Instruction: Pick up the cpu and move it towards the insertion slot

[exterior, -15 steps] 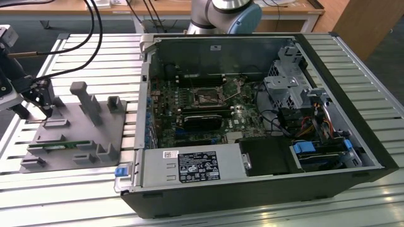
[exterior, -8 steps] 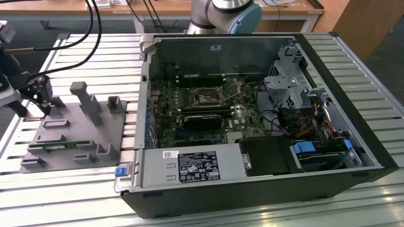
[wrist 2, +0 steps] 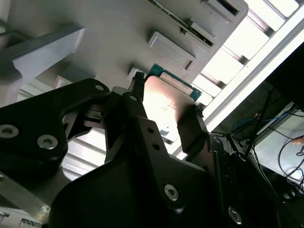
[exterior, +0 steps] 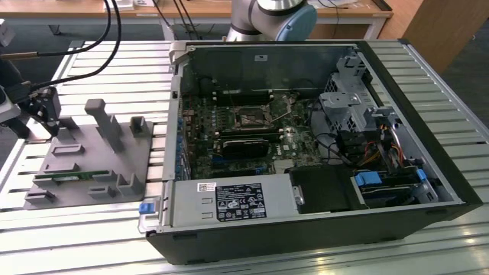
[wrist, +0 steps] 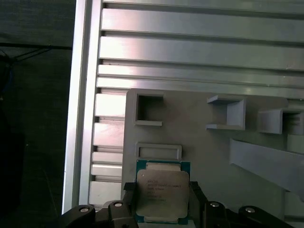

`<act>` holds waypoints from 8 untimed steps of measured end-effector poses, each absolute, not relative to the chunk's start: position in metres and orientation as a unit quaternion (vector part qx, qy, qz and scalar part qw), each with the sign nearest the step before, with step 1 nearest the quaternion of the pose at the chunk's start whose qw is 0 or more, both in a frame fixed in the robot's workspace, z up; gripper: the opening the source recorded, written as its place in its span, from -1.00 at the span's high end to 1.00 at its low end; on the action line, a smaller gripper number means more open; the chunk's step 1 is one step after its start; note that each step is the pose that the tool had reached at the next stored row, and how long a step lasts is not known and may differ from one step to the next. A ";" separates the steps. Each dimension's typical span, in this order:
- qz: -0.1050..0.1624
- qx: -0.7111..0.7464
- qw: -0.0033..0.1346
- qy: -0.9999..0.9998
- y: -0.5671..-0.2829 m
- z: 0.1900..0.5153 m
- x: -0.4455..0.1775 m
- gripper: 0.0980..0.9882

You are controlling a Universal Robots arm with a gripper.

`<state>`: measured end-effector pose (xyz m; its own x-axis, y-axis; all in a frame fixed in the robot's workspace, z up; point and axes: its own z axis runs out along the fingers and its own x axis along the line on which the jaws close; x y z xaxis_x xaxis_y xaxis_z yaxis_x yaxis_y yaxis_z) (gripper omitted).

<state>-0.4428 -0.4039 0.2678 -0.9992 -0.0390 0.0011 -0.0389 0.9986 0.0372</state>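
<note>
The cpu (wrist: 160,194), a flat square chip with a silvery top and green rim, sits between my two black fingers in both wrist views, just over the grey fixture plate (wrist: 199,156). My gripper (wrist: 161,191) is shut on the cpu (wrist 2: 166,102), one fingertip (wrist 2: 137,83) on each opposite edge. In the exterior view the gripper (exterior: 47,123) hangs over the plate's far left corner, well left of the open computer case. The insertion slot (exterior: 251,118), a dark square socket in a metal bracket, lies on the motherboard inside the case.
The grey fixture plate (exterior: 91,154) carries upright posts and a green memory stick (exterior: 73,175). The open computer case (exterior: 397,172) has tall walls, a black heatsink block (exterior: 244,147), a drive cage and cables. Ribbed aluminium table slats (wrist: 199,47) surround everything.
</note>
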 end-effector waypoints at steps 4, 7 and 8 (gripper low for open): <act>-0.019 0.019 0.001 -1.000 -0.404 0.274 -0.443 0.02; -0.019 0.019 0.001 -1.000 -0.404 0.277 -0.443 0.02; -0.019 0.019 0.001 -1.000 -0.404 0.279 -0.443 0.02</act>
